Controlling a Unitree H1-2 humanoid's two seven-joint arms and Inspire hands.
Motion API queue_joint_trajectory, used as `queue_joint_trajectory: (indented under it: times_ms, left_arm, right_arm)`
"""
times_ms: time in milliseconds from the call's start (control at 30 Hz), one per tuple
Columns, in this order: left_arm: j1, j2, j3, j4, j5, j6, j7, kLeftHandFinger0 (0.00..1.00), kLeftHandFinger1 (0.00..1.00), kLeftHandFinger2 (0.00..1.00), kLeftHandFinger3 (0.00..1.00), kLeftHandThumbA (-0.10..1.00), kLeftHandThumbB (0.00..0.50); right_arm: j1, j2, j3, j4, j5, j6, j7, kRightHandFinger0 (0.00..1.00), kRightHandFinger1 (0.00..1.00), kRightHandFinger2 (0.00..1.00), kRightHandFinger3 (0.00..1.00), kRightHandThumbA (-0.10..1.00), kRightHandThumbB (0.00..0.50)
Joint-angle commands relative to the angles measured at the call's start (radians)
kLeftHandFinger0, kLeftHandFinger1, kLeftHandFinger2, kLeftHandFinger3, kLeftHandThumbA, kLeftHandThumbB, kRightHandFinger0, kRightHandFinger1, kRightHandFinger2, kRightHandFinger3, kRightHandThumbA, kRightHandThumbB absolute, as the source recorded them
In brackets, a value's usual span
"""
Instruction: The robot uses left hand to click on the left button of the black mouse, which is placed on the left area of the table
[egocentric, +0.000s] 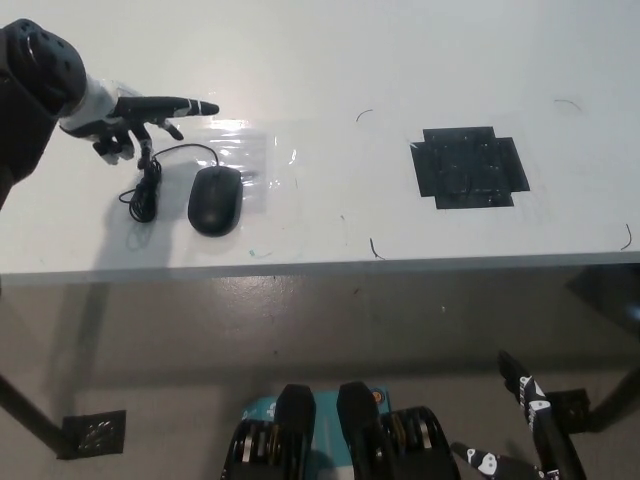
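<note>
A black mouse (215, 200) lies on the left part of the white table (330, 60), its coiled cable (148, 185) running off to the left. My left hand (125, 115) hovers above and behind the mouse, to its left, one finger stretched out to the right and the others curled in. It holds nothing and does not touch the mouse. My right hand (530, 415) hangs low at the bottom right, below the table edge, only partly seen.
A black tape patch (468, 167) marks the right half of the table. A clear plastic sheet (245, 150) lies under and behind the mouse. The table's front edge (320, 265) crosses the picture; floor lies below it.
</note>
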Motion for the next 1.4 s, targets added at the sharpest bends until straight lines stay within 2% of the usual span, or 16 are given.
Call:
queue_joint_trajectory:
  times_ms: [0,100,133,367,433,533,567,600,667,733,900,1000,1133,1233,1300,1367]
  left_arm:
    - [-0.076,-0.002,0.023,0.03,0.039,-0.073,0.023,0.0,0.0,0.16,1.0,1.0,0.342]
    - [-0.078,-0.013,0.031,0.043,0.041,-0.066,0.019,0.0,0.0,0.15,1.0,1.0,0.349]
    - [-0.078,-0.014,0.033,0.045,0.041,-0.069,0.017,0.0,0.0,0.14,1.0,1.0,0.333]
    - [-0.078,-0.028,0.026,0.07,0.075,-0.114,0.039,0.0,0.0,0.17,1.0,1.0,0.364]
    - [-0.076,-0.028,0.028,0.074,0.078,-0.148,0.037,0.0,0.0,0.19,1.0,1.0,0.329]
    - [-0.076,-0.039,0.035,0.082,0.081,-0.122,0.036,0.0,0.0,0.21,1.0,1.0,0.34]
    - [-0.076,-0.041,0.038,0.085,0.08,-0.111,0.035,0.0,0.0,0.25,1.0,1.0,0.338]
    - [-0.074,-0.045,0.046,0.09,0.076,-0.105,0.039,0.0,0.0,0.23,1.0,1.0,0.343]
    - [-0.068,-0.044,0.039,0.082,0.088,-0.136,0.046,0.0,0.0,0.24,1.0,1.0,0.331]
    - [-0.064,-0.045,0.034,0.077,0.102,-0.155,0.048,0.0,0.0,0.24,1.0,1.0,0.352]
    - [-0.065,-0.061,0.055,0.087,0.093,-0.105,0.022,0.0,0.0,0.21,1.0,1.0,0.363]
    - [-0.062,-0.07,0.065,0.088,0.094,-0.102,0.016,0.0,0.0,0.12,1.0,1.0,0.349]
    - [-0.049,-0.072,0.065,0.08,0.107,-0.123,0.036,0.0,0.0,0.22,1.0,1.0,0.327]
    - [-0.051,-0.078,0.064,0.095,0.113,-0.121,0.041,0.0,0.0,0.23,1.0,1.0,0.344]
    - [-0.048,-0.076,0.059,0.091,0.122,-0.15,0.045,0.0,0.0,0.24,1.0,1.0,0.323]
    - [-0.044,-0.078,0.061,0.092,0.126,-0.149,0.047,0.0,0.0,0.24,1.0,1.0,0.331]
  right_arm:
    - [-0.004,-0.009,0.005,-0.033,-0.015,-0.036,0.008,1.0,1.0,1.0,1.0,1.0,0.163]
    - [-0.005,-0.009,0.005,-0.029,-0.01,-0.038,0.009,1.0,1.0,1.0,1.0,1.0,0.157]
    - [-0.005,-0.009,0.004,-0.031,-0.011,-0.036,0.008,1.0,1.0,1.0,1.0,1.0,0.157]
    - [-0.009,-0.013,0.007,-0.035,-0.009,-0.036,0.013,1.0,1.0,1.0,1.0,1.0,0.156]
    - [-0.011,-0.014,0.008,-0.037,-0.013,-0.031,0.013,1.0,1.0,1.0,1.0,1.0,0.161]
    - [-0.01,-0.014,0.009,-0.038,-0.009,-0.028,0.013,1.0,1.0,1.0,1.0,1.0,0.162]
    - [-0.008,-0.014,0.009,-0.041,-0.009,-0.025,0.013,1.0,1.0,1.0,1.0,1.0,0.164]
    - [-0.007,-0.014,0.01,-0.044,-0.007,-0.025,0.015,1.0,1.0,1.0,1.0,1.0,0.163]
    - [-0.007,-0.016,0.01,-0.047,-0.004,-0.022,0.018,1.0,1.0,1.0,1.0,1.0,0.159]
    - [-0.008,-0.017,0.011,-0.048,-0.002,-0.022,0.02,1.0,1.0,1.0,1.0,1.0,0.161]
    - [-0.011,-0.019,0.012,-0.051,-0.007,-0.017,0.019,1.0,1.0,1.0,1.0,1.0,0.166]
    - [-0.013,-0.019,0.013,-0.046,-0.006,-0.022,0.019,1.0,1.0,1.0,1.0,1.0,0.164]
    - [-0.011,-0.018,0.015,-0.048,-0.004,-0.02,0.02,1.0,1.0,1.0,1.0,1.0,0.16]
    - [-0.014,-0.02,0.014,-0.047,-0.004,-0.023,0.02,1.0,1.0,1.0,1.0,1.0,0.16]
    - [-0.016,-0.025,0.014,-0.049,-0.014,-0.025,0.017,1.0,1.0,1.0,1.0,1.0,0.162]
    - [-0.016,-0.026,0.014,-0.054,-0.013,-0.018,0.02,1.0,1.0,1.0,1.0,1.0,0.163]
